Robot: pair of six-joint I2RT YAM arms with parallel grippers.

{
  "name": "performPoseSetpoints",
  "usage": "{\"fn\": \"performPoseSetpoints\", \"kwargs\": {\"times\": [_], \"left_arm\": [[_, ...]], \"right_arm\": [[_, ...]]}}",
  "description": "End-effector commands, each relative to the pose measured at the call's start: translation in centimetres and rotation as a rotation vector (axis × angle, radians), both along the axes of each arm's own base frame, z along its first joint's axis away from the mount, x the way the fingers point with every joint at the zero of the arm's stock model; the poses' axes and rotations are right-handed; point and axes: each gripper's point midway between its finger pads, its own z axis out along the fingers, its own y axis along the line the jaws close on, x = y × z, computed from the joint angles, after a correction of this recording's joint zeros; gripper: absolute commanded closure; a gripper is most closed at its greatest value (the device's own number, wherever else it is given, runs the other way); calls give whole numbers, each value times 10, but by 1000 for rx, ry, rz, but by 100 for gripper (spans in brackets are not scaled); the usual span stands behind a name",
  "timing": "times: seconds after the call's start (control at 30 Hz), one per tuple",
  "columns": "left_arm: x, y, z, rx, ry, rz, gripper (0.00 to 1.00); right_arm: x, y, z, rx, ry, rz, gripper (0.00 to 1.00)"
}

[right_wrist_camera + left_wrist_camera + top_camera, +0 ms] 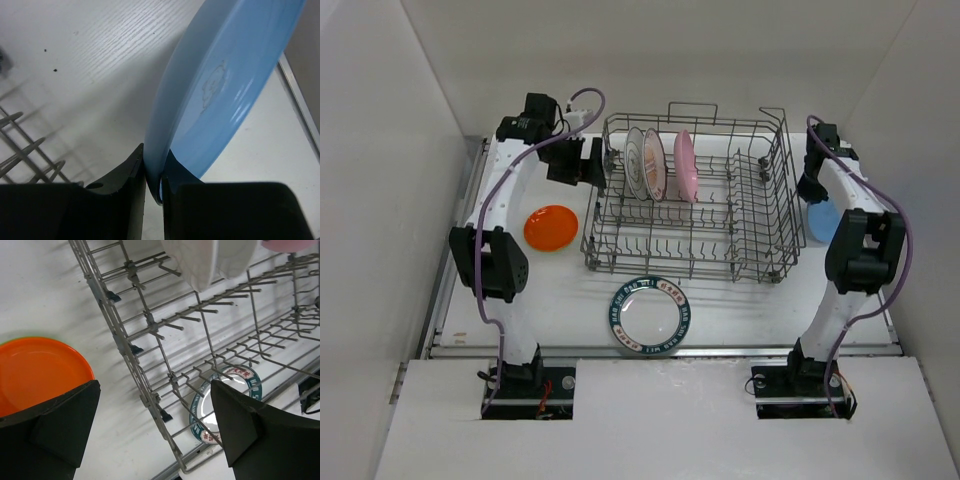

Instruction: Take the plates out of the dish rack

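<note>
Top external view has the dish rack [660, 255] in the middle of the frame, with two white patterned plates [638, 160] and a pink plate [686, 166] standing on edge along its upper row. An orange plate [551, 228] lies flat on the table [740, 320] left of the rack, and a teal-rimmed plate [650, 315] lies flat just below the rack's lower edge. My left gripper [155, 430] hangs beside the rack's upper left corner, jaws spread wide with nothing held between them; in its wrist view the orange plate sits at lower left and the rack's side wall runs down the middle. My right gripper [152, 190] is clamped on the rim of a blue plate [225, 85], held tilted on edge at the right of the frame, outside the rack
</note>
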Motion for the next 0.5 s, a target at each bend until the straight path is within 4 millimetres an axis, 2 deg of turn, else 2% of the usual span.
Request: {"fn": "performPoseSetpoints", "kwargs": {"times": [0.0,0.1,0.13,0.17,0.2,0.23,0.27,0.33,0.43,0.47], "left_arm": [[6,1,-14,62,43,9,9],[10,-7,-26,87,59,-18,9],[8,-11,-26,88,58,-29,9],[9,-12,-32,90,72,-29,9],[10,-12,-37,93,85,-30,11],[9,-14,-37,81,88,-36,11],[10,-14,-42,80,106,-29,12],[12,-17,-45,68,114,-26,15],[12,-21,-48,49,126,-37,19],[14,-21,-47,48,117,-37,24]], "right_arm": [[13,0,1,45,-53,-5,94],[13,-1,-11,69,-33,-4,91],[14,3,-19,93,-19,8,88],[13,-1,-27,96,-1,-2,85],[14,1,-28,107,-2,4,81],[14,4,-35,122,11,11,71],[14,6,-41,133,22,15,67],[19,9,-37,151,5,39,61],[20,13,-43,172,13,49,58],[20,15,-43,180,12,53,55]]}}
